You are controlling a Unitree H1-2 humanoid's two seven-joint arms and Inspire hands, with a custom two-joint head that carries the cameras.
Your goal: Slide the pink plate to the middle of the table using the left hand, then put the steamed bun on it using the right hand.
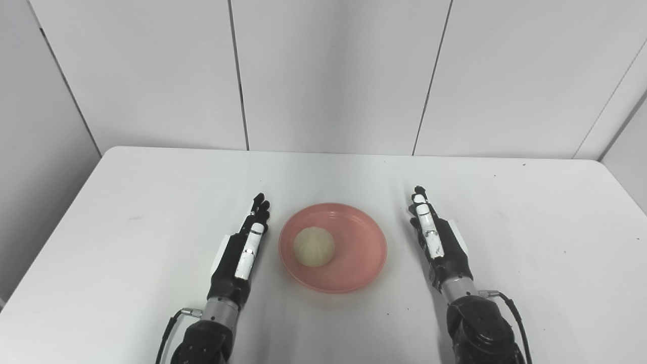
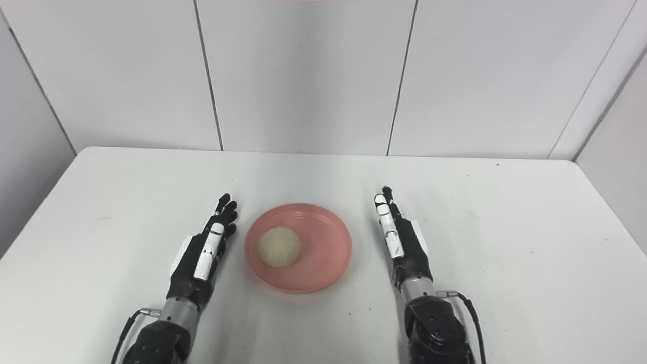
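The white table carries everything. On it the left hand and the right hand stand on edge, palms facing in, one at each side, with the fingers stretched out straight and pointing away from the robot. Both hands hold nothing; the fingers lie close side by side, not curled. The pink plate sits between the two hands, just beside the left hand and a little further from the right hand, touching neither. The plate is round, so it has no long axis. The steamed bun rests on the plate, in the half nearer to the left hand, with its pleated top facing up.
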